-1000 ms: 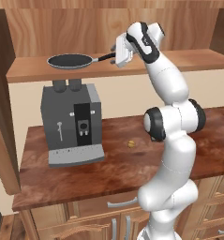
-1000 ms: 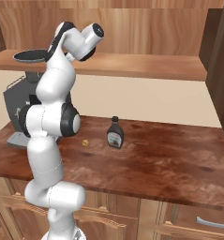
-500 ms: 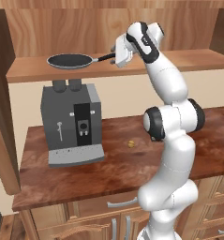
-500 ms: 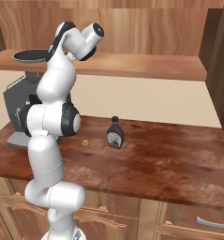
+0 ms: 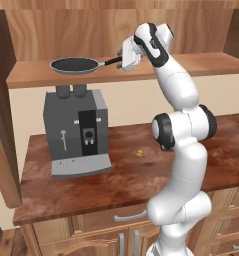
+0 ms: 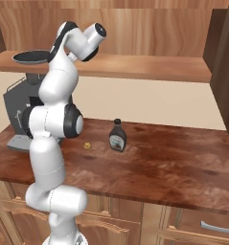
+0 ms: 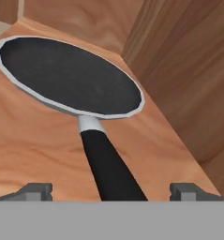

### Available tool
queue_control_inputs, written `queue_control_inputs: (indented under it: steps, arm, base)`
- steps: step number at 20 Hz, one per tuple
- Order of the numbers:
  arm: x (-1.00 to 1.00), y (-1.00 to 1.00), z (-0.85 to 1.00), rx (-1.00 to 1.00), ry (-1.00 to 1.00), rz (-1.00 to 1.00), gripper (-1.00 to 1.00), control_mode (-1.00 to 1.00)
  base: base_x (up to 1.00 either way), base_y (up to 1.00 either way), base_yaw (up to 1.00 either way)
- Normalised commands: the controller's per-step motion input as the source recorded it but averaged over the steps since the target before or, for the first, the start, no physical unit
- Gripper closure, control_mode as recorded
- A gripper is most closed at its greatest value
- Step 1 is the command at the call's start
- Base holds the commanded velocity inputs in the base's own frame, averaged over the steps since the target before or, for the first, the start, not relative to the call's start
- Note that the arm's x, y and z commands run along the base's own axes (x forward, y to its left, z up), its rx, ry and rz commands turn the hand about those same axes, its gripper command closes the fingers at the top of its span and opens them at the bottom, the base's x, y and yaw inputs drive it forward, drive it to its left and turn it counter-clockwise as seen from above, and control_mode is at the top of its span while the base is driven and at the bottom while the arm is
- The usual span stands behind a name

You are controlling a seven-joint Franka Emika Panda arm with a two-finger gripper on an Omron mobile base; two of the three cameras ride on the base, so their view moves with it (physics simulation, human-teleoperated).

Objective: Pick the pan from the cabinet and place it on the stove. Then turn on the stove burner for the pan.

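The pan (image 5: pixel 73 65) lies flat on the wooden shelf (image 5: pixel 191 65) of the cabinet, above the coffee machine, its black handle pointing right toward my hand. My gripper (image 5: pixel 122 61) is at the end of that handle. In the hand view the pan (image 7: pixel 69 75) fills the upper half and its handle (image 7: pixel 106 164) runs down between my fingertips (image 7: pixel 36 190), which stand wide apart on either side of it without touching; the gripper (image 7: pixel 111 190) is open. From the right base view the pan (image 6: pixel 32 57) peeks out behind my arm. The stove is out of view.
A grey coffee machine (image 5: pixel 78 132) stands on the brown counter (image 5: pixel 116 185) under the shelf. A dark sauce bottle (image 6: pixel 117 136) and a small yellow object (image 6: pixel 87 145) sit on the counter. The cabinet's side wall (image 7: pixel 188 70) rises close beside the pan.
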Motion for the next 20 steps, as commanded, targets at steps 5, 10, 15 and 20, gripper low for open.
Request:
queue_control_inputs:
  steps: [5,10,15,20]
  arm:
    - [0.1,0.12,-0.24,-0.01,0.03,0.0,1.0,-1.0]
    - [0.08,0.08,-0.25,-0.01,0.03,0.0,1.0,-1.0]
    - [0.0,0.0,-0.21,0.0,0.0,0.0,1.0,-1.0]
    - [0.0,0.0,-0.11,0.0,0.0,0.0,1.0,-1.0]
  base:
    - [0.0,0.0,0.0]
    - [0.0,0.0,0.0]
    - [0.0,0.0,0.0]
    - [0.0,0.0,0.0]
